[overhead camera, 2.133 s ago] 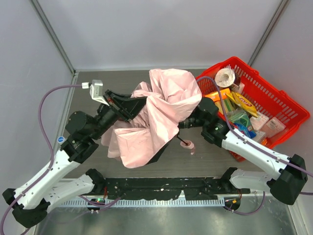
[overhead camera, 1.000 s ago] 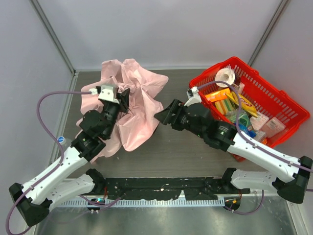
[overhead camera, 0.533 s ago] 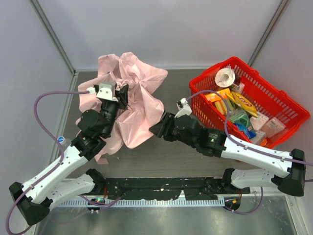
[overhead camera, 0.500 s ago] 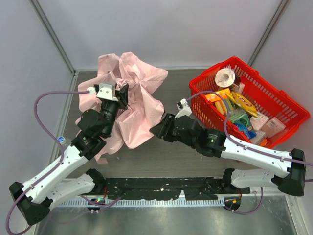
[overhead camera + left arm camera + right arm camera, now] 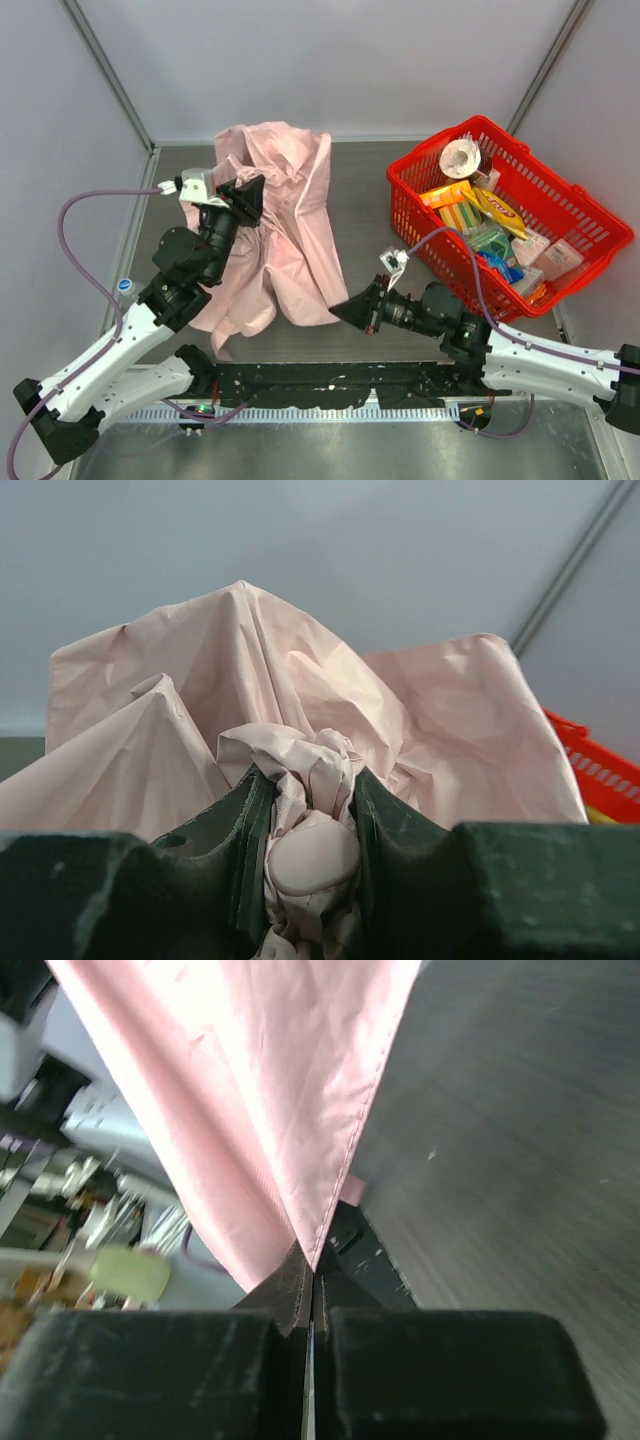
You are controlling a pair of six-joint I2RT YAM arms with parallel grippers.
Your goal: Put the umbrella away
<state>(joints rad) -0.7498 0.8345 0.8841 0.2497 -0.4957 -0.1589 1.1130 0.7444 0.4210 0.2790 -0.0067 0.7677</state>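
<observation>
Just one umbrella (image 5: 290, 235), clamped by left tool (image 5: 308, 792), right tool (image 5: 309, 1278)

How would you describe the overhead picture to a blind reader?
A pale pink umbrella is stretched over a grey table between two robot arms, the left jaws clamping its bunched top, the right jaws pinching a near corner. A red basket of packaged goods stands at the right.

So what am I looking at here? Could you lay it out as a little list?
Umbrella: pale pink fabric, crumpled, held up above the table
Left gripper: shut on bunched fabric
Right gripper: shut on a corner of the fabric
Basket: red, right of the umbrella, holding packets
</observation>
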